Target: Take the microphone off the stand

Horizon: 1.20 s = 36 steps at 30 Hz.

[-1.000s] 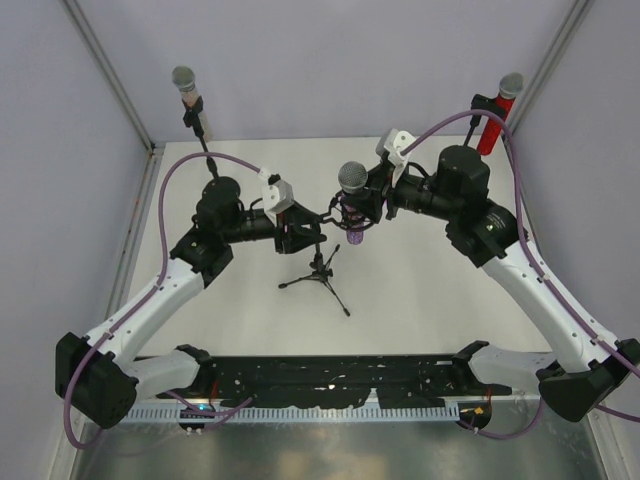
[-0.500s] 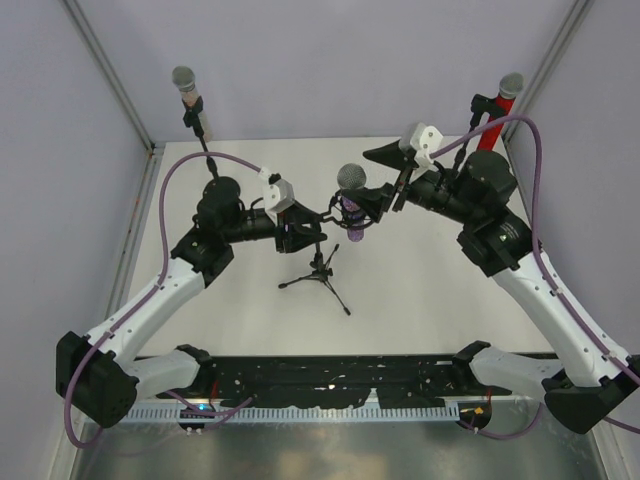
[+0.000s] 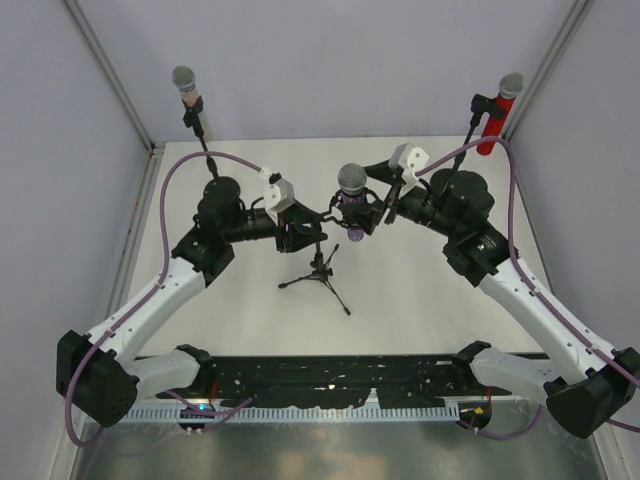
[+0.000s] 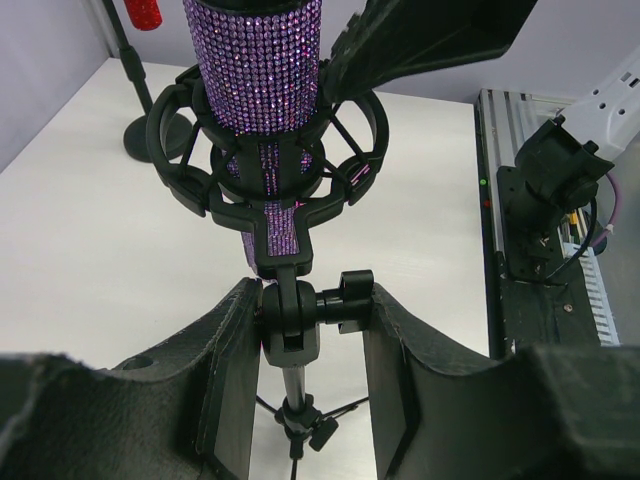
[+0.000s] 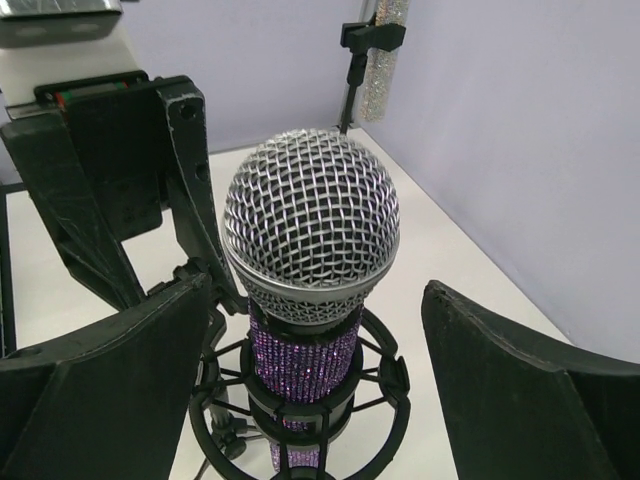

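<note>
Microphone [image 5: 310, 215] sits upright in the cradle [image 4: 185, 165] of the stand [image 3: 320, 268], frame centre. The left gripper [image 4: 305, 325] pinches the stand joint; the right gripper [image 5: 315, 330] has its fingers spread either side.

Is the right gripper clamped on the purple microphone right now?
No, the right gripper is open, its fingers standing clear of the purple microphone on both sides.

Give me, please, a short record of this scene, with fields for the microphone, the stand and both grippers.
microphone: purple glitter body, silver mesh head, upright in the shock mount
stand: small black tripod on the table
left gripper: shut on the stand joint under the mount
right gripper: open, jaws either side of the microphone head, not touching
</note>
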### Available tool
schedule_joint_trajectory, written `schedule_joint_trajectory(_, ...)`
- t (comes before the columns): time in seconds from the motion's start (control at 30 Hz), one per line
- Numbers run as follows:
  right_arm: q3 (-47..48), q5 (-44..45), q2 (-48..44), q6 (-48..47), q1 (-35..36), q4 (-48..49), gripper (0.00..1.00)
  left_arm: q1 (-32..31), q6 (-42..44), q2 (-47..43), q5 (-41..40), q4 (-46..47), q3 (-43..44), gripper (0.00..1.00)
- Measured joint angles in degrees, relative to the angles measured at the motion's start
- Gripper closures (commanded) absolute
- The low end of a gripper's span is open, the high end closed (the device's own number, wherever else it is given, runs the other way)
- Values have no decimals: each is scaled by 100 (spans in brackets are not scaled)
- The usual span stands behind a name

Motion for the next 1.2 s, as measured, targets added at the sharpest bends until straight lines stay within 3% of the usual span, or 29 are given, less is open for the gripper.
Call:
schedule_joint_trajectory(0.27,-299,151,2,-31,-20,367,25,0,0,0,-2,4,0,70)
schedule_joint_trajectory(0.73,-520,-122,-52,-181,-20,623,64,0,-2,4,-31,13,0,70)
schedule_joint_trajectory(1.2,472,-479,188,-201,-52,-787,68,-11,0,4,83,2,0,70)
